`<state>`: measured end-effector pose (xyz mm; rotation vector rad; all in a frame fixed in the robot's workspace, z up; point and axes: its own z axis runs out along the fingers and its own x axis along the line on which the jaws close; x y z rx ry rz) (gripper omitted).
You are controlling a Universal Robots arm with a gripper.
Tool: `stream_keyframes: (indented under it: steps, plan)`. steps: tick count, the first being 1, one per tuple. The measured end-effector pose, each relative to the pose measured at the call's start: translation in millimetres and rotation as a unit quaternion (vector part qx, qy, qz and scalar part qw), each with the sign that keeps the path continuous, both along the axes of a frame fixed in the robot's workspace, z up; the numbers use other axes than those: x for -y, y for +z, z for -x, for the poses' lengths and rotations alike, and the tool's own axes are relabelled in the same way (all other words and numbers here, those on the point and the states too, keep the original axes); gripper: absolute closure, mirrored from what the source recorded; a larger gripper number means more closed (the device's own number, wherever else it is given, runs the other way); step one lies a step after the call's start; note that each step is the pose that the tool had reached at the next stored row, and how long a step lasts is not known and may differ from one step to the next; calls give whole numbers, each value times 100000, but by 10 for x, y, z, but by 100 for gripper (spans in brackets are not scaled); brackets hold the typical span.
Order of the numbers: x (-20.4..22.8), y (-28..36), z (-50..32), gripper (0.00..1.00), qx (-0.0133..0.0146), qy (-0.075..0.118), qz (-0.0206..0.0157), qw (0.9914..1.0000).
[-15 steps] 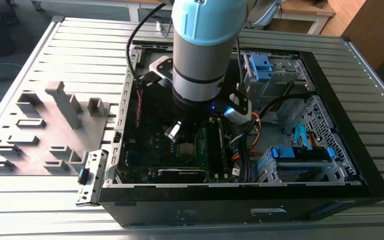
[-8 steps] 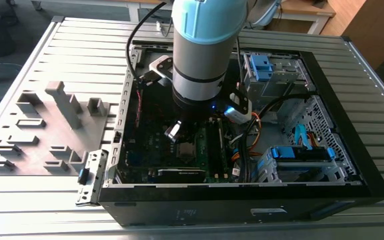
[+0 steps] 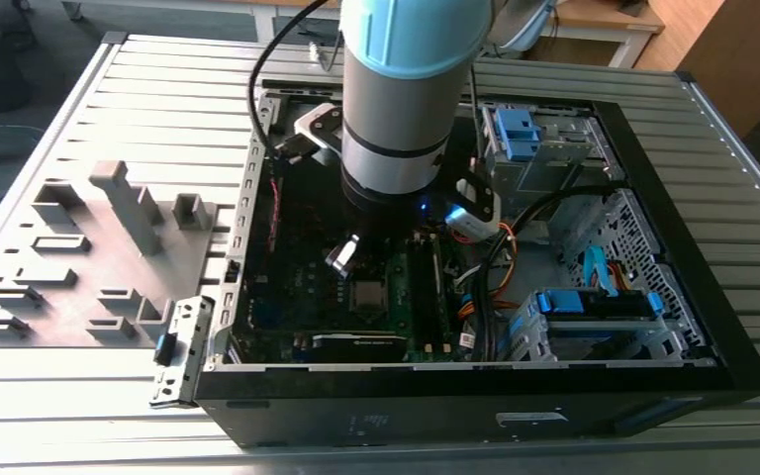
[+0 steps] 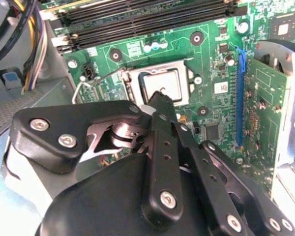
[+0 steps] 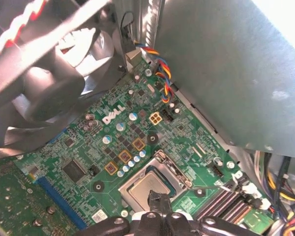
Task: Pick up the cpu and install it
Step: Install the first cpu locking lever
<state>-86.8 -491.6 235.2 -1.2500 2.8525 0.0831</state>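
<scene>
Progress: found the cpu (image 4: 162, 83) lying flat inside the socket (image 4: 132, 84) on the board (image 4: 137, 49). Judged pick-up and placing as done. Could not confirm locking. Noted the latch lever (image 4: 96, 82) standing out just beside the socket (clamped or free, cannot tell). Judged any latching as the only remainder.

Tool: found the gripper (image 4: 160, 98) directly above the socket, its tip over the cpu's near edge in both wrist views. Judged the jaws drawn together, gripping nothing. Could not settle contact with the cpu.

Count, taken left to right across the exterior view, all placed from the socket:
- One tray (image 3: 90, 247), well apart on the exterior view's left (outside the case).
- One case (image 3: 486, 406), enclosing the socket.
- One arm (image 3: 407, 99), reaching down over the socket.
- Two blue caddies (image 3: 597, 303), on the exterior view's right of the socket, inside the case.

Counted further: one cpu, one socket, one gripper, and one fan (image 5: 49, 83) near the socket in the first wrist view.
</scene>
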Motion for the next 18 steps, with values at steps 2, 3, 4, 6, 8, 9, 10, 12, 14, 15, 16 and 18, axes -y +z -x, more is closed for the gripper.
stream_keyframes:
  steps: [2,3,4,6,8,9,10,12,14,15,16,18]
  plan:
    - [0,58,0,89,-1,-1,-367,99999]
    - [0,84,0,89,-3,1,-483,99999]
    - [0,108,0,89,-5,1,-597,99998]
    - [0,156,0,89,-1,-1,-823,99997]
    - [0,202,0,89,-2,1,-1052,99994]
    - [0,227,0,89,2,2,-1150,99993]
    - [0,251,0,89,2,-1,-1239,99992]
    - [0,302,0,89,4,2,-1450,99989]
    - [0,351,0,89,1,1,-1637,99987]
    - [0,369,0,89,4,-3,-1694,99986]
    - [0,376,0,89,6,-2,-1711,99985]
    - [-1,374,0,89,10,0,-1726,99985]
